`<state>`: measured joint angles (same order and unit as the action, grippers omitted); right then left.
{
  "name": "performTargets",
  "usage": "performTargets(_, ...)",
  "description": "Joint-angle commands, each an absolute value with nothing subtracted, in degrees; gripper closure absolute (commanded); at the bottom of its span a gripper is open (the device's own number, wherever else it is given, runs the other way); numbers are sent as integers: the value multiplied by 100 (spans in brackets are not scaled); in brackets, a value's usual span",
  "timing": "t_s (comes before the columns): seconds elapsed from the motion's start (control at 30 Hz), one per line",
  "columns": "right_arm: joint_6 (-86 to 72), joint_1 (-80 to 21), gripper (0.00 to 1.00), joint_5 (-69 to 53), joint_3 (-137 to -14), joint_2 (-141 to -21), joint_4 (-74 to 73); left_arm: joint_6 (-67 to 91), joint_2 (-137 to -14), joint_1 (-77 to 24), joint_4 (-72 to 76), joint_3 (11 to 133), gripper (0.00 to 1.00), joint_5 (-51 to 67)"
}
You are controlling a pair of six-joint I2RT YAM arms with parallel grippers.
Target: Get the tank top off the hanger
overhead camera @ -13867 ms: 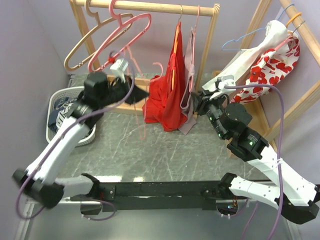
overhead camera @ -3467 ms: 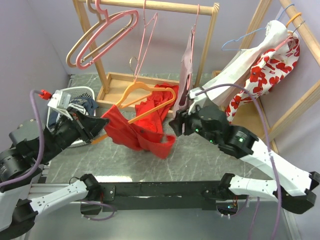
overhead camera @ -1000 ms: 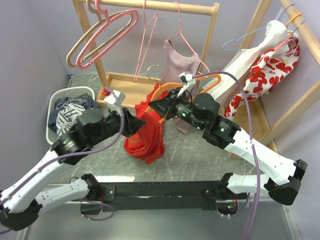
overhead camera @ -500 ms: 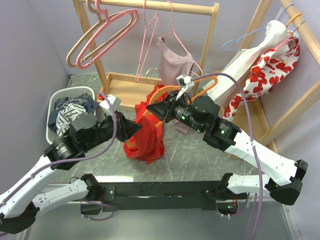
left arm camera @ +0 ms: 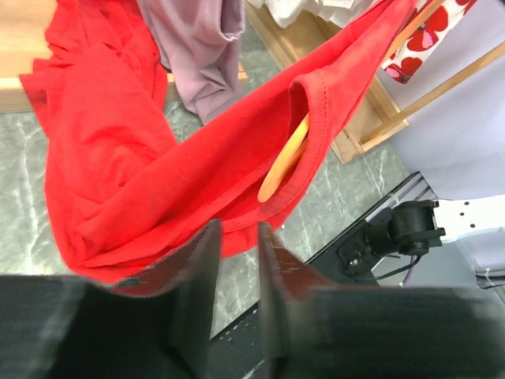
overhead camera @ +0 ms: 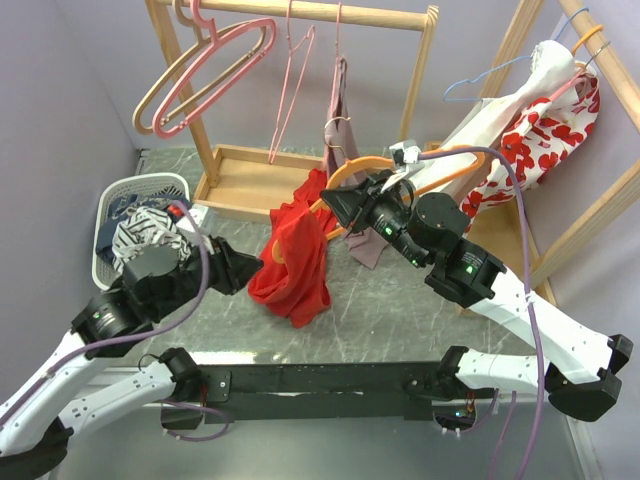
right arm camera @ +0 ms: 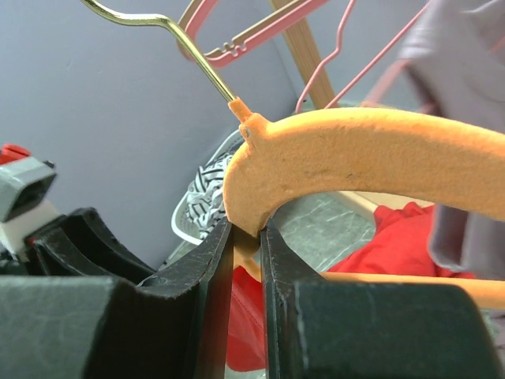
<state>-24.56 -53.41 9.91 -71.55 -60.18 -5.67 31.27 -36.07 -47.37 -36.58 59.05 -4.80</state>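
The red tank top (overhead camera: 295, 265) hangs bunched from one arm of an orange hanger (overhead camera: 350, 168) above the table. My right gripper (overhead camera: 340, 203) is shut on the hanger just under its hook; the wrist view shows the orange bar (right arm camera: 355, 150) pinched at the jaws (right arm camera: 246, 237), red cloth (right arm camera: 394, 237) below. My left gripper (overhead camera: 252, 272) sits at the cloth's lower left edge. In its wrist view the jaws (left arm camera: 235, 233) stand a narrow gap apart, the red hem (left arm camera: 118, 158) crossing the tips and table showing through. Whether the hem is pinched I cannot tell. The hanger's end (left arm camera: 280, 162) pokes through an armhole.
A wooden rack at the back carries pink hangers (overhead camera: 215, 60) and a mauve garment (overhead camera: 340, 100). Its wooden base tray (overhead camera: 250, 175) lies behind the tank top. A white laundry basket (overhead camera: 140, 180) with clothes stands at the left. A floral garment (overhead camera: 540, 130) hangs on the right rack.
My left gripper has drawn back to the left and down, from inside the red cloth to its edge, and opened slightly. The right gripper shifted the hanger slightly right. The mauve garment swung edge-on.
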Motion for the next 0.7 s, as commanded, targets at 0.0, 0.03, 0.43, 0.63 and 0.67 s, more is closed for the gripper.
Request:
performTargets(0.0, -2285, -5396, 100, 1300, -7216, -5827, -237, 3296, -3893, -4720, -2770, 5539, 54, -194)
performTargets(0.03, -2268, -5396, 100, 1353, -7233, -5827, -255, 3296, -4024, -4720, -2655, 5485, 46, -89)
performTargets(0.43, -2021, -5397, 100, 1916, -7418, -5810, -422, 3252, -3850, -4720, -1970, 5010, 26, 272)
performTargets(0.63, -2065, -5397, 100, 1846, -7444, -5801, -431, 3480, -4201, -4729, -960, 4659, 27, 781)
performTargets(0.67, -2074, -5396, 100, 1828, -7436, -5792, -413, 3507, -4262, -4737, -871, 4641, 27, 826)
